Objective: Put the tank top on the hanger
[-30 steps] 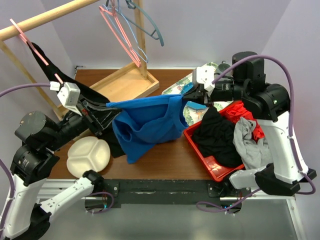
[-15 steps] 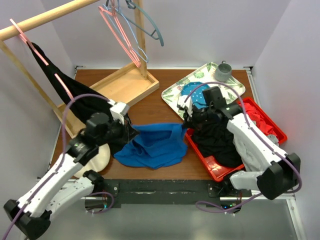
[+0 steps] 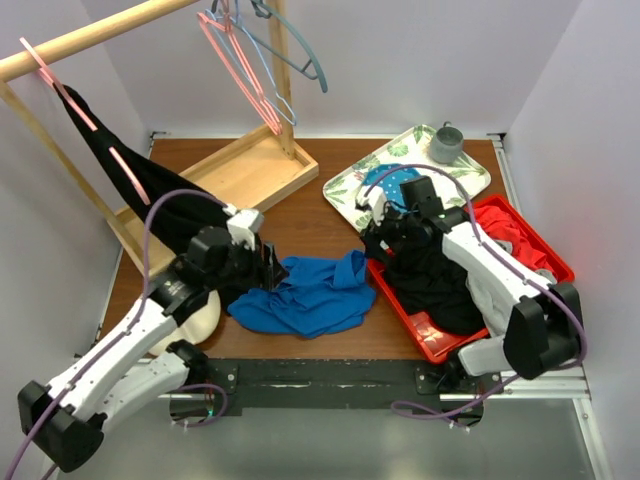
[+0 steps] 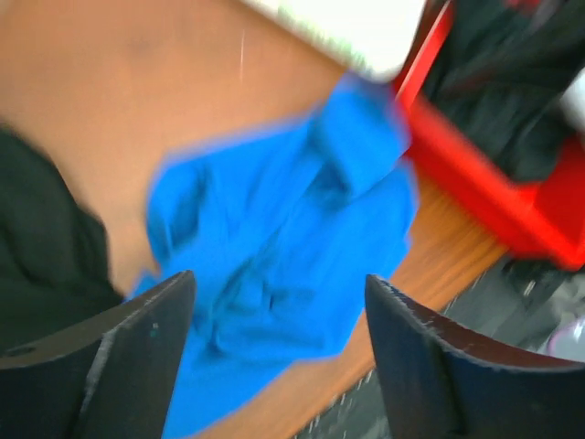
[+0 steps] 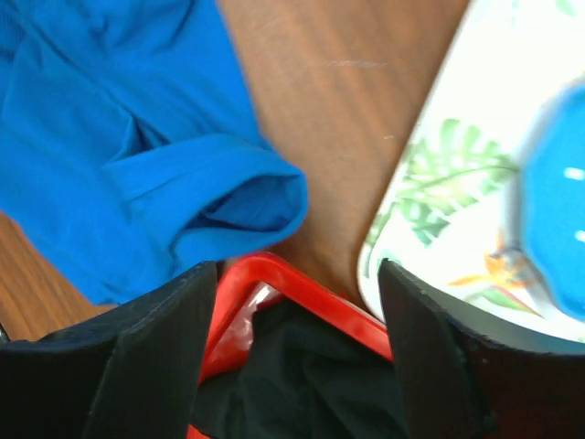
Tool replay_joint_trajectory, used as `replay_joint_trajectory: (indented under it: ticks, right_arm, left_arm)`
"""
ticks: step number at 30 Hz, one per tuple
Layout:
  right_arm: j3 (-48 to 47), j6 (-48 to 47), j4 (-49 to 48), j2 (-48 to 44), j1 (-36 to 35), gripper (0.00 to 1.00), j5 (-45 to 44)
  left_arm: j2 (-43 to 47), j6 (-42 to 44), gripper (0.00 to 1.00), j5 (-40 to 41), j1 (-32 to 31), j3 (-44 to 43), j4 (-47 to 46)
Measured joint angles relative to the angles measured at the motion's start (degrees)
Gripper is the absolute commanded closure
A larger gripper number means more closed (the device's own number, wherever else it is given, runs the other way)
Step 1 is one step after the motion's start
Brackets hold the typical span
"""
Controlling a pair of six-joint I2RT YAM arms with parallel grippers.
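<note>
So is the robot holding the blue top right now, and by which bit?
No, nothing is held. The left hand and the right hand are both open, and the tank top lies crumpled on the table between them.

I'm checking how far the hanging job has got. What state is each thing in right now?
tank top: crumpled on the table, not held, not on any hanger
pink hanger: hanging up, bare
left gripper: open, over the tank top, holding nothing
right gripper: open, holding nothing
red bin: full of clothes
black garment: hung up
</note>
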State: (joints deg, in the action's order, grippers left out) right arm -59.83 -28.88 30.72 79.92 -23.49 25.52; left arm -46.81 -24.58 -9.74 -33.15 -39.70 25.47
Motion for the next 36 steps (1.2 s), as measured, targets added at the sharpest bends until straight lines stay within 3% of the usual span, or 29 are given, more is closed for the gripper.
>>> replay_joint_trajectory:
  ticks: [5, 11, 13, 18, 21, 26, 28, 36]
  right_arm:
    - [0.0, 0.8, -0.9, -5.7, 4.4, 0.19, 5.2]
    - [2.8, 1.1, -3.0, -8.8, 5.3, 0.18, 11.0]
    - [3.9, 1.1, -3.1, -8.8, 5.5, 0.18, 12.1]
    - [5.9, 1.1, -3.5, -9.4, 6.8, 0.18, 13.8]
    - [6.4, 1.1, -3.8, -10.6, 7.3, 0.18, 14.7]
    - [6.5, 1.1, -4.7, -11.3, 7.5, 0.18, 15.8]
    - [6.5, 1.0, -4.7, -11.3, 7.5, 0.18, 16.1]
    - [6.5, 0.8, -4.6, -11.3, 7.5, 0.18, 16.2]
  left_arm:
    - [0.8, 2.1, 0.1, 4.0, 0.0, -12.3, 0.4]
    - [-8.6, 1.5, 0.02, 10.3, 0.0, -26.4, -1.6]
    - [-14.7, 0.6, 0.12, 12.8, 0.0, -32.9, -2.5]
    - [-27.9, -3.5, 0.18, 20.9, 0.4, -49.3, -1.7]
    - [-31.9, -6.5, 0.28, 22.8, 3.5, -55.9, -0.6]
    - [-34.9, -12.6, 0.48, 19.0, 16.4, -60.3, -0.5]
    - [-36.2, -14.0, 0.56, 17.5, 18.7, -61.5, -0.5]
    - [-41.5, -15.6, 0.59, 11.7, 18.8, -63.9, -0.6]
